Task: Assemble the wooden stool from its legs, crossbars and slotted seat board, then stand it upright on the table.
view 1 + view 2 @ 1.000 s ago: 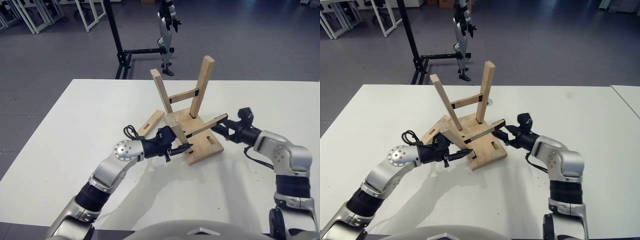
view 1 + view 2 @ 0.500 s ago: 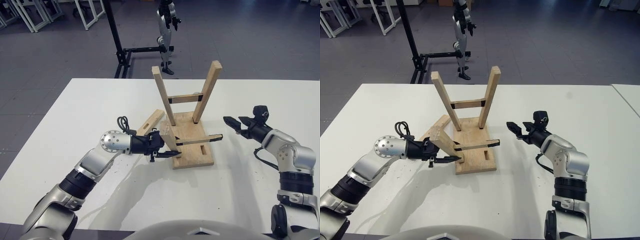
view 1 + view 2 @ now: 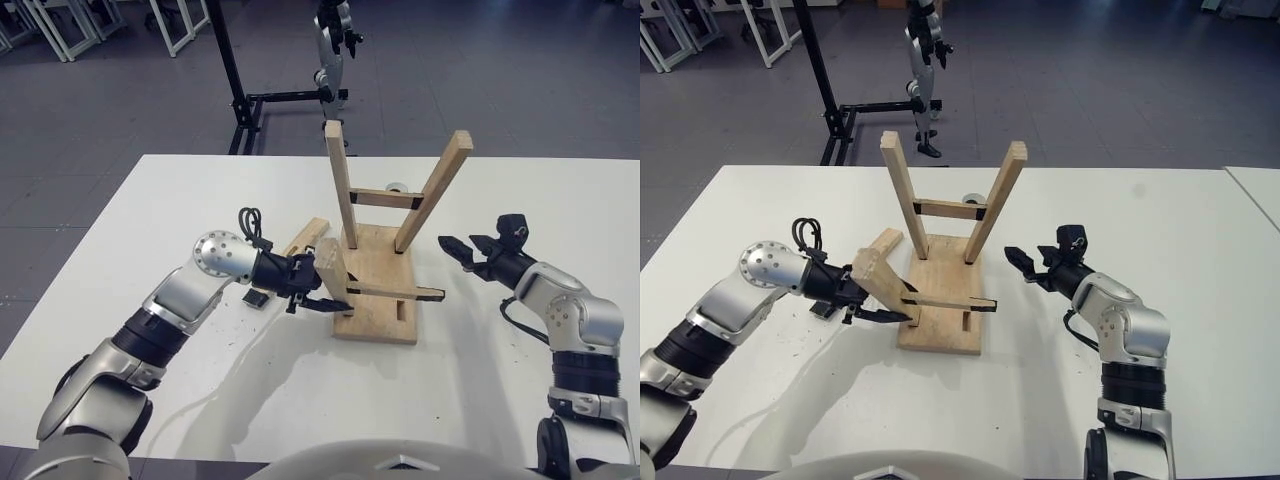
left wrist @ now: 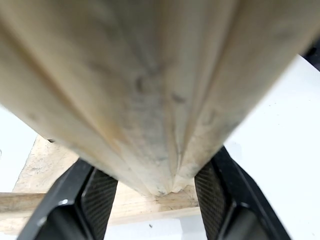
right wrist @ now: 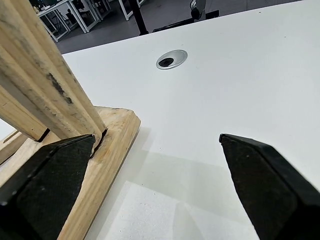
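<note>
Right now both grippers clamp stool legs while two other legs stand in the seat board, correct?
No: only the left gripper clamps a leg; the right gripper hangs open and empty beside the seat board, per the right eye view.

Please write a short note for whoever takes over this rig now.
Left tool: shut on the near leg, tilted at the near left of the seat board, its crossbar over the board.
Right tool: open, right of the board, touching nothing.
Done: two far legs with the far crossbar stand in the board.
Left: add the loose piece, turn all upright.
</note>
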`<action>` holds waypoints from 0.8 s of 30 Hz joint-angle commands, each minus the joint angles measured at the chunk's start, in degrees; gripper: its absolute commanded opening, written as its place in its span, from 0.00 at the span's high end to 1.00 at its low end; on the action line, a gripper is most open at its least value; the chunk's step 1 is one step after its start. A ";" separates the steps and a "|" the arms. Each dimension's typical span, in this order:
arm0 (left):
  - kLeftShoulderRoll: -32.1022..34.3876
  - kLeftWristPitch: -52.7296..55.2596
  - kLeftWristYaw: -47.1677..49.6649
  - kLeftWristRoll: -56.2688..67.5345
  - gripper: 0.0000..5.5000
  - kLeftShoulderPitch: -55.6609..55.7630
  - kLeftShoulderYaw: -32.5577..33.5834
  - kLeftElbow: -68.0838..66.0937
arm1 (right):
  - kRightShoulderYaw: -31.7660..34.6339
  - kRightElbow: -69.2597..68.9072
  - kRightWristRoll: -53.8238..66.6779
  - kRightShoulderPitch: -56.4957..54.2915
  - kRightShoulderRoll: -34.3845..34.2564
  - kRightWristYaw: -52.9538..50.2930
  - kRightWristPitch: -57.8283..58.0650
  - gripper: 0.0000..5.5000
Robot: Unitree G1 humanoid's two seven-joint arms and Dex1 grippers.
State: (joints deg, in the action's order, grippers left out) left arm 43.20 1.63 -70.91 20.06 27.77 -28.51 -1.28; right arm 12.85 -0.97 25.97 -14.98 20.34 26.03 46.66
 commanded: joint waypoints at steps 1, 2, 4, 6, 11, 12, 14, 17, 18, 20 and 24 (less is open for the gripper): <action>-0.16 4.89 0.32 -2.10 0.63 -2.37 1.42 -1.08 | -0.40 -0.59 0.36 -0.37 -0.40 -1.01 0.80 0.16; -1.58 4.01 1.40 -1.29 0.63 -3.68 2.51 -1.08 | -0.44 -0.62 0.48 -0.38 -0.35 -1.11 0.74 0.16; -3.44 1.50 3.24 -1.80 0.63 -6.75 3.50 -1.30 | -0.46 -0.71 0.63 -0.40 -0.18 -1.21 0.68 0.16; -4.64 -2.13 4.58 -3.95 0.63 -9.91 3.64 -1.83 | -0.47 -0.56 0.65 -0.53 0.07 -1.16 0.55 0.16; -6.76 -6.50 5.97 -6.59 0.47 -11.36 5.57 -4.30 | -0.64 -0.31 0.42 -0.49 0.33 -1.06 0.10 0.16; -6.95 -6.92 5.82 -7.01 0.44 -10.92 6.09 -4.94 | -0.71 -0.24 0.37 -0.43 0.30 -1.05 -0.01 0.16; -7.13 -7.59 5.52 -7.78 0.38 -9.81 6.99 -6.52 | -0.82 -0.13 0.31 -0.35 0.22 -1.04 -0.19 0.16; -5.48 -9.50 4.25 -10.73 0.27 -7.52 7.93 -10.14 | -1.00 -0.49 0.33 0.08 0.00 -1.10 -0.29 0.16; -4.15 -9.13 3.67 -11.45 0.25 -6.95 8.63 -11.09 | -1.01 -0.72 0.37 0.26 -0.04 -1.15 -0.24 0.16; -1.56 -8.61 2.77 -12.40 0.19 -6.64 10.20 -12.77 | -0.81 -1.19 0.46 0.79 -0.07 -1.33 -0.21 0.16; 2.59 -3.67 2.42 -9.11 0.09 -10.13 16.04 -11.67 | -0.29 -1.84 0.50 1.84 -0.14 -1.77 -0.40 0.16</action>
State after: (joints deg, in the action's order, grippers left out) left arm 43.59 -5.54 -68.27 8.97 19.63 -15.66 -14.35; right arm 12.23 -1.82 26.23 -13.97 20.30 24.82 46.40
